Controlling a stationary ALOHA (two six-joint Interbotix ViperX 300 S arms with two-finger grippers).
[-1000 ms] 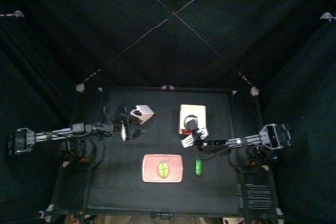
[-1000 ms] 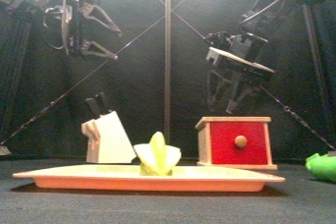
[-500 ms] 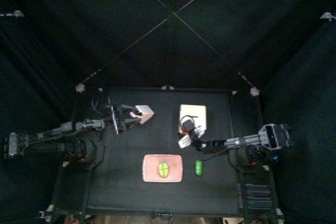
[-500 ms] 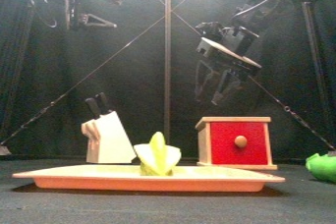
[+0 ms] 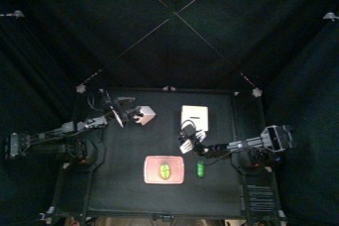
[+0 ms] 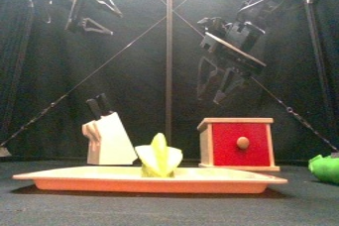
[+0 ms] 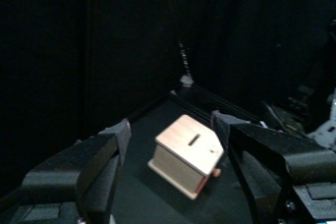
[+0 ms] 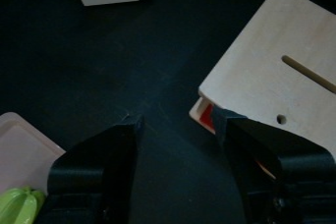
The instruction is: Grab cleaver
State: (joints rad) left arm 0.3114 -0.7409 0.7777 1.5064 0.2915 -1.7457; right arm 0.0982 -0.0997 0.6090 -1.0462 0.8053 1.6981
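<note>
Cleaver handle [image 6: 97, 102] juts from knife block [image 6: 109, 140] beside red box [image 6: 240, 143]; left hand [image 6: 87, 10] apart above.

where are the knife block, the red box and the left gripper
knife block [image 6: 109, 143], front view, on its pale slanted side
red box [image 6: 240, 145], front view, on its red front face
left gripper [image 6: 87, 12], front view, between its open jaws

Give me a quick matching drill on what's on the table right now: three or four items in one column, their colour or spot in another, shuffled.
Items:
1. pale wooden knife block
2. square wooden box with a round knob
3. flat rectangular tray
4. left pincer

Descriptions:
A. red front
B. pink, nearest the front edge, carrying a yellow-green piece
C. open, high above the block
D. dark handles sticking out of its top

Pairs: 1-D, 2-A, 3-B, 4-C
</note>
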